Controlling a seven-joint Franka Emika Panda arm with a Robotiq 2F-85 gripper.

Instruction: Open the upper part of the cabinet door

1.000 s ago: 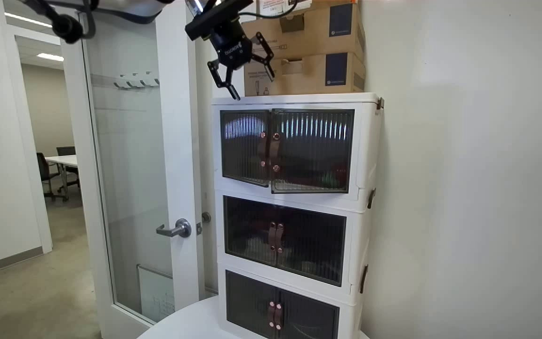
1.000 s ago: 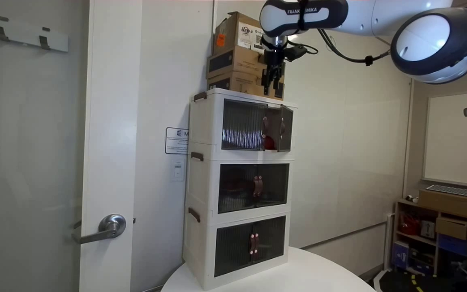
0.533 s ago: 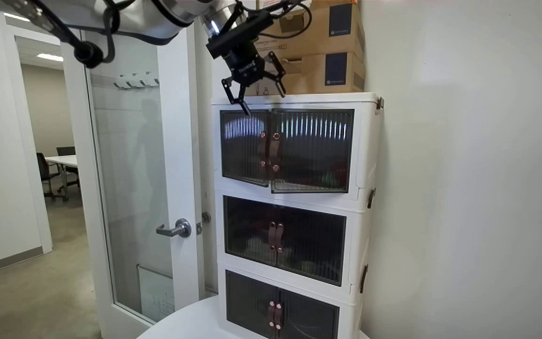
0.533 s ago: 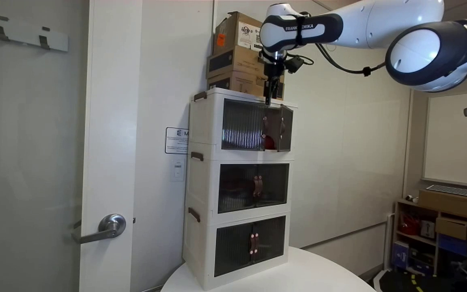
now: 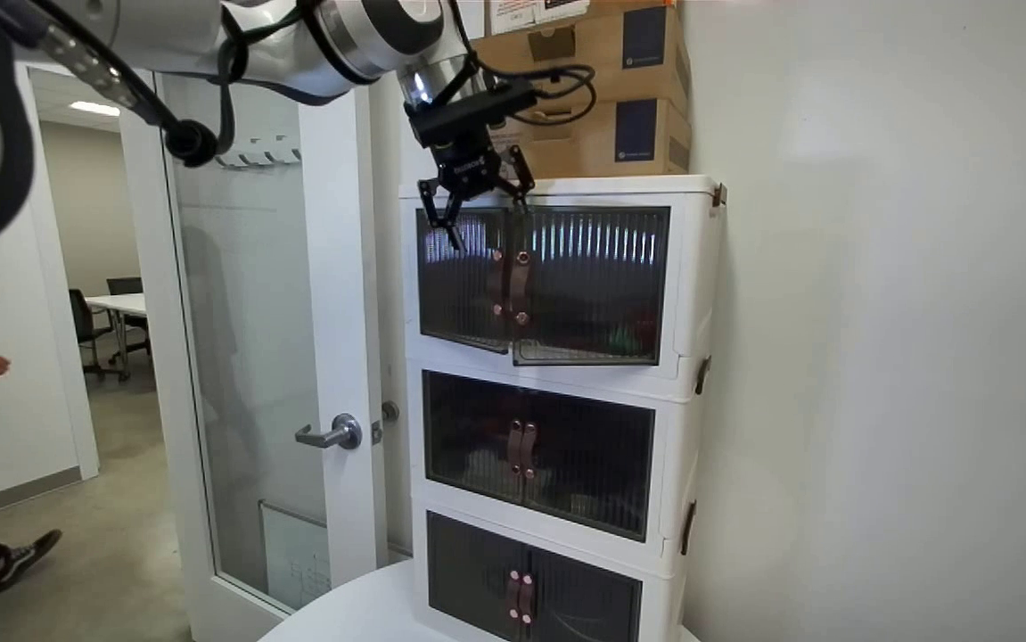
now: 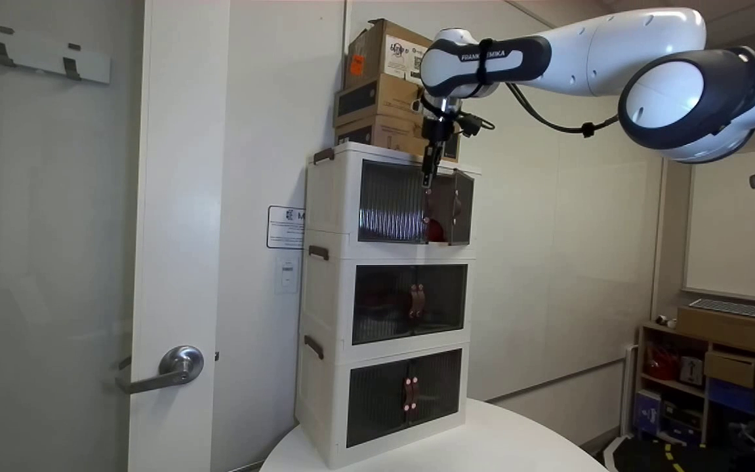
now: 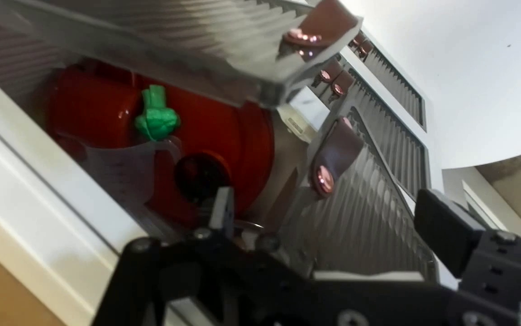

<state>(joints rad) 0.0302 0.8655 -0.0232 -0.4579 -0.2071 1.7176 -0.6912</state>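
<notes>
In an exterior view: cabinet (image 5: 700, 294) just right of centre, upper door (image 5: 597, 290) topmost and ajar; fingers (image 5: 454, 237) spread wide, nothing held, overlapping its left leaf (image 5: 459, 303). In an exterior view: right leaf (image 6: 463, 210) angled well out, left one barely. Wrist view: one finger lower centre over red contents (image 7: 251, 151), other lower right outside the left leaf — contact unclear. Likely step: approach to that leaf. Next should be inner finger behind its free edge — then swing outward.
</notes>
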